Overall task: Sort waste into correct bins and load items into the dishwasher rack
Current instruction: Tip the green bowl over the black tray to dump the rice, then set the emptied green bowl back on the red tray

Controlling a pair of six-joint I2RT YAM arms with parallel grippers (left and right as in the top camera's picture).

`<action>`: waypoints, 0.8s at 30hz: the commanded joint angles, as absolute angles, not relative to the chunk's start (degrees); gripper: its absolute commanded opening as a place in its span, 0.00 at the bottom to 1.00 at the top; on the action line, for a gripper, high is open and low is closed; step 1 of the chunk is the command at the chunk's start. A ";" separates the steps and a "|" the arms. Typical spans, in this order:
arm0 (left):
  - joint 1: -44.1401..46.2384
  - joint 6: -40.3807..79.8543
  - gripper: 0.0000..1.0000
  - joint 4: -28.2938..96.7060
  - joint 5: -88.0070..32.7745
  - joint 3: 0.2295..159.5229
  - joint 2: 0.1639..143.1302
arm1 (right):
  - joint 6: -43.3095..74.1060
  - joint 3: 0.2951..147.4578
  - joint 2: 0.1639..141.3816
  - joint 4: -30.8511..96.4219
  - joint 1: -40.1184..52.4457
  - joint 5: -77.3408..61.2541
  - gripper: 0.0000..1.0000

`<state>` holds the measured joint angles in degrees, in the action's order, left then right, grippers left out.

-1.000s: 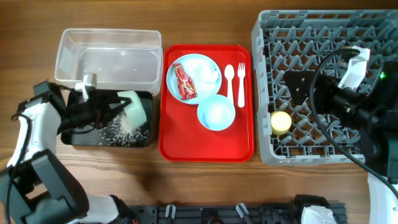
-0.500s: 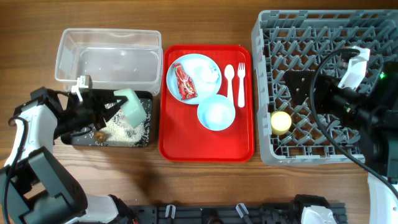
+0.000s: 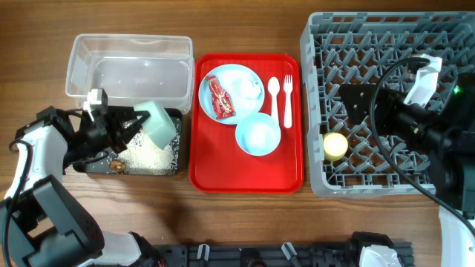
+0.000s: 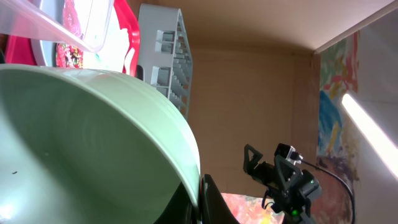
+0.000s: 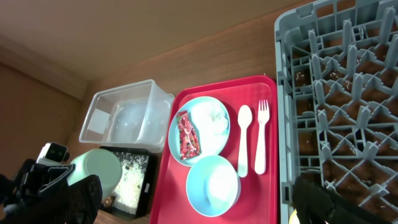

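My left gripper (image 3: 137, 122) is shut on the rim of the pale green bowl (image 3: 157, 123), holding it tilted on its side over the black tray (image 3: 95, 166). Rice-like crumbs (image 3: 151, 155) lie in that tray. The bowl fills the lower left of the left wrist view (image 4: 93, 143). On the light blue plate (image 3: 231, 77) lie the red wrapper (image 3: 220, 98) and the white tissue (image 3: 249, 89). The light blue bowl (image 3: 257, 134), spoon (image 3: 273, 96) and fork (image 3: 287, 100) lie on the red tray (image 3: 245, 178). The yellow cup (image 3: 335, 145) sits in the grey rack (image 3: 319, 44). My right gripper (image 3: 360, 104) is open and empty above the rack.
The clear tub (image 3: 130, 43) stands behind the black tray and holds nothing visible. A small brown scrap (image 3: 116, 164) lies among the crumbs. The right wrist view shows the red tray (image 5: 180, 205), the black tray (image 5: 134, 174) and the rack (image 5: 348, 93).
The green bowl has tipped back and risen slightly in my left gripper. The crumbs that were falling from it now lie spread in the black tray. The right arm has not moved.
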<state>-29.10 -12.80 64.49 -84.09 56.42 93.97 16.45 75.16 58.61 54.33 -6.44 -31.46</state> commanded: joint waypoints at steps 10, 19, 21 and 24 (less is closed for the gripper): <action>-26.15 -13.26 0.04 65.45 -85.47 56.25 92.62 | 16.73 75.68 58.78 54.00 -6.61 -30.94 0.99; -6.44 2.66 0.04 60.25 -60.36 57.74 86.00 | 18.04 75.68 58.78 53.56 -6.61 -30.92 1.00; -0.12 9.67 0.04 56.86 -49.93 57.74 85.30 | 18.11 75.68 58.78 53.58 -6.61 -30.94 1.00; 9.58 19.07 0.04 51.62 -35.42 57.74 85.17 | 18.17 75.68 58.78 53.60 -6.61 -30.94 1.00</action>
<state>-0.43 3.18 55.61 -59.13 56.88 86.35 17.34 75.16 58.61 53.89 -6.44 -31.44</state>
